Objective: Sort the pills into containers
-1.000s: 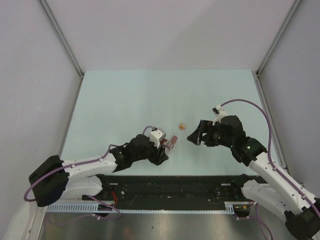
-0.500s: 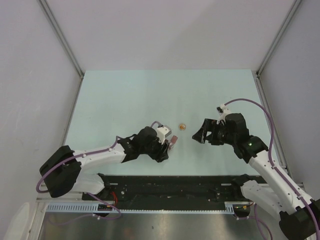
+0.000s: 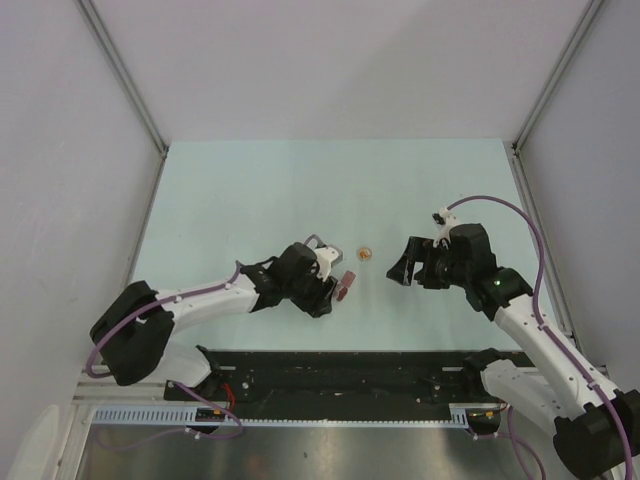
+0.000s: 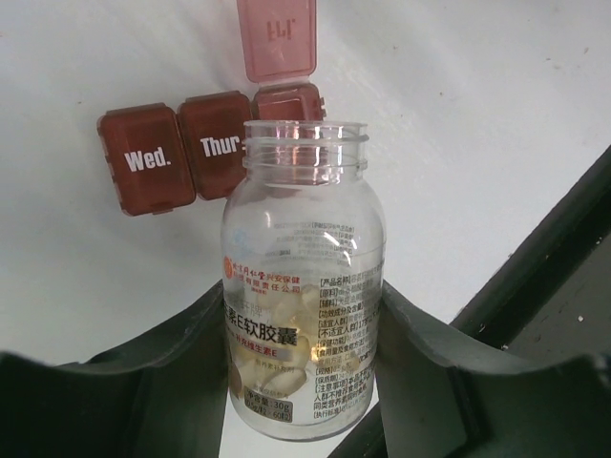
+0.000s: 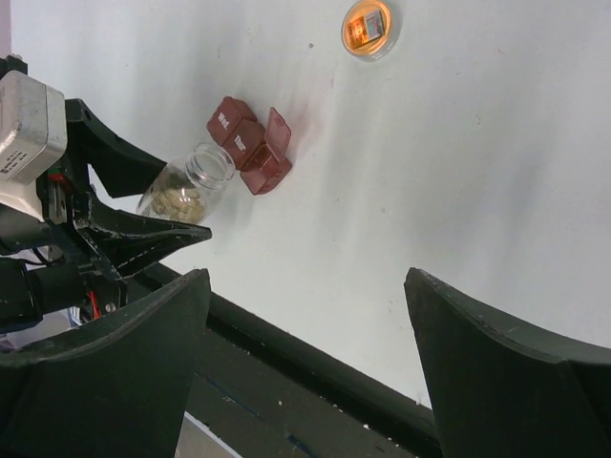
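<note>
Clear plastic catches the eye first: a small round bottle (image 4: 304, 286), uncapped, is pinched low on its body by the left claw (image 4: 301, 320), whose jaws stand narrow around it. The pills (image 4: 277, 372) sit heaped at the bottom of that bottle, pale and tan. I see none loose on the desk (image 3: 300, 190).

The bottle's open mouth is just beside the dark red pill box (image 4: 181, 148), which lies flat on the desk. Its "Wed." and "Thur" compartments are shut. The third has its lid (image 4: 277, 38) flipped up, and the bottle's rim hides most of its inside, so I cannot tell whether anything has dropped in.

The cap (image 5: 368, 27) lies on the desk on its own, well apart from the box. The right claw (image 5: 307, 286) hangs over the desk off to the other side, jaws spread wide and holding nothing.

To my eye the groundwork is done: the bottle is opened, one compartment is ready, and the mouth is lined up. The sorting itself looks barely begun. The pills are yet to be tipped out, and the two closed compartments are yet to be opened and filled.
</note>
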`<state>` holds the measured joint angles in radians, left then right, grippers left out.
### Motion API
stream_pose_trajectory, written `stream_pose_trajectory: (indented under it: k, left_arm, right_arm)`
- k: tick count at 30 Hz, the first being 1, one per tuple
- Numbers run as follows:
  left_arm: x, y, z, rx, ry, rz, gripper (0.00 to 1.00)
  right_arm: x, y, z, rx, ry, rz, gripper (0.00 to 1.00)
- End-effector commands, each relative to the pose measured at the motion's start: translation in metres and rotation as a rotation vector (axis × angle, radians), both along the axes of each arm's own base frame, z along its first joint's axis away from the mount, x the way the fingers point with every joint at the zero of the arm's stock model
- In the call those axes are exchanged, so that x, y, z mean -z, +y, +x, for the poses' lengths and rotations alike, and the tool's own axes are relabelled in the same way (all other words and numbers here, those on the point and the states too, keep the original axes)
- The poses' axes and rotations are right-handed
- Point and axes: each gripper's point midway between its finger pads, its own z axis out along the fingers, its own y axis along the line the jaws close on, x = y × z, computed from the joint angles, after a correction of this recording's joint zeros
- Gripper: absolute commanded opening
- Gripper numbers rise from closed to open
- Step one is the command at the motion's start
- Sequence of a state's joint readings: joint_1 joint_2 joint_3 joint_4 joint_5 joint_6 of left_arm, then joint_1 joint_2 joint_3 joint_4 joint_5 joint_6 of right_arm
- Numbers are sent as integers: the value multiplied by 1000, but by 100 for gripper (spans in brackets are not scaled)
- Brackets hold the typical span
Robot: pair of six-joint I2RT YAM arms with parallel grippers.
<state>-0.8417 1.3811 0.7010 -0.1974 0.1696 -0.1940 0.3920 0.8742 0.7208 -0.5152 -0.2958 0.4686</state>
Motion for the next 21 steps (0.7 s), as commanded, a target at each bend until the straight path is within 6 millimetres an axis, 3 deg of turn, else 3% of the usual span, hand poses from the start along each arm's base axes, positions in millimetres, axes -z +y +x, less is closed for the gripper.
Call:
stream_pose_trajectory:
  k: [1,8,21]
  left_arm:
    - [-9,-5,10,35,-16,10,0]
    - [-2,-5,13,46,22,65,0]
    - [-6,-2,12,38,78,131,0]
  right_arm:
    - [-6,-3,7,4,-34,-14,88]
    - [-2,-5,4,9,-38,-21,88]
    - [3,-10,1,11,-36,-32,88]
